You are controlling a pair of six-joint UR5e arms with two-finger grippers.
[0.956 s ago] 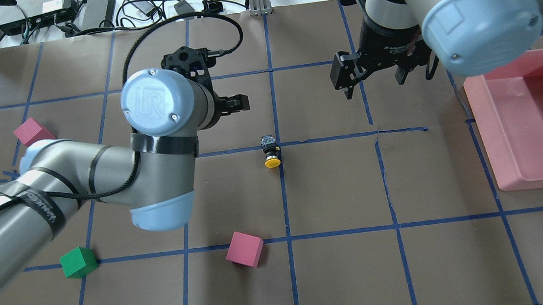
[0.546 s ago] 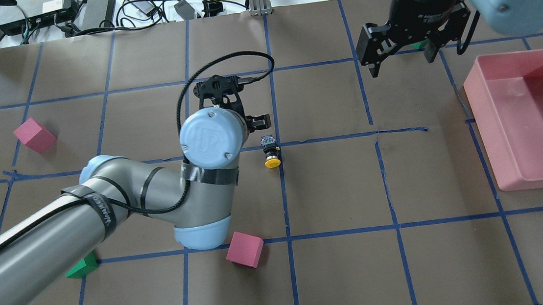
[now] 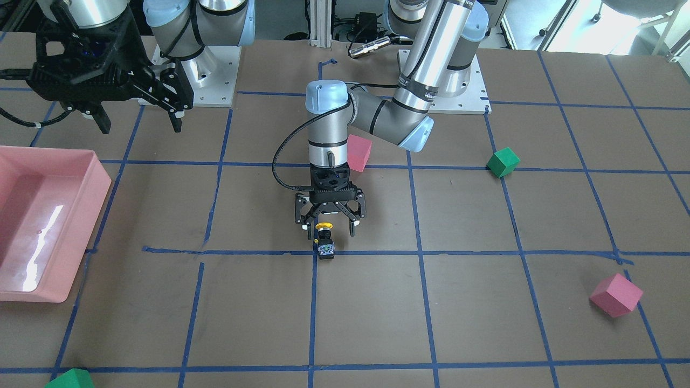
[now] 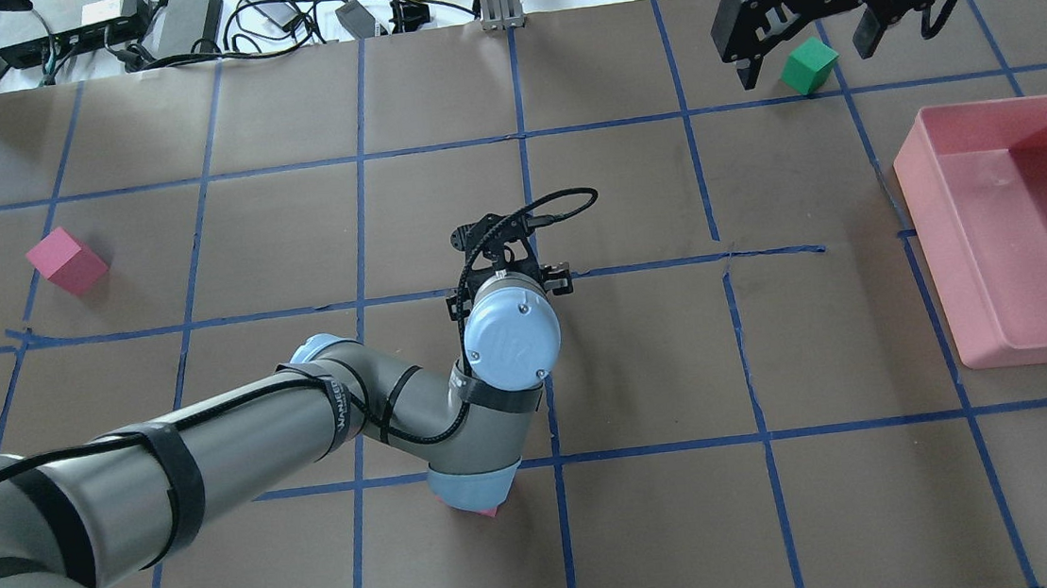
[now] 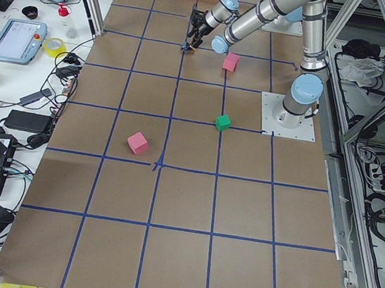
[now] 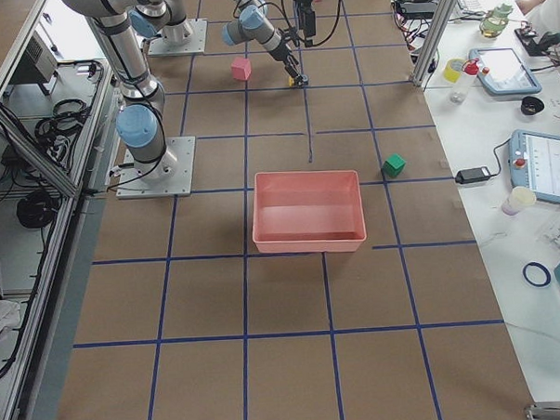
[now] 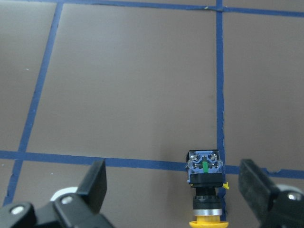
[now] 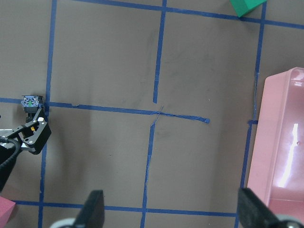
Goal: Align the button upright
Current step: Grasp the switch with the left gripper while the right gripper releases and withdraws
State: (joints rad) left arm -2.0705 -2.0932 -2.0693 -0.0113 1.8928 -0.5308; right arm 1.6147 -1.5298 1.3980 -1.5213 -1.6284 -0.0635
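at table (image 3: 485,302) centre, button (image 7: 204,183) lies on its side, cap toward robot. left end effector (image 3: 328,230) wide open, empty, fingers either side. centre on black body, lower w/o nudging, then close gently.

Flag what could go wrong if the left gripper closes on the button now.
The button lies on its side, off-centre between the left gripper's open fingers; closing may shove or spin it. A grip near its round yellow cap could slip. The arm hangs close to a pink cube and might knock it.
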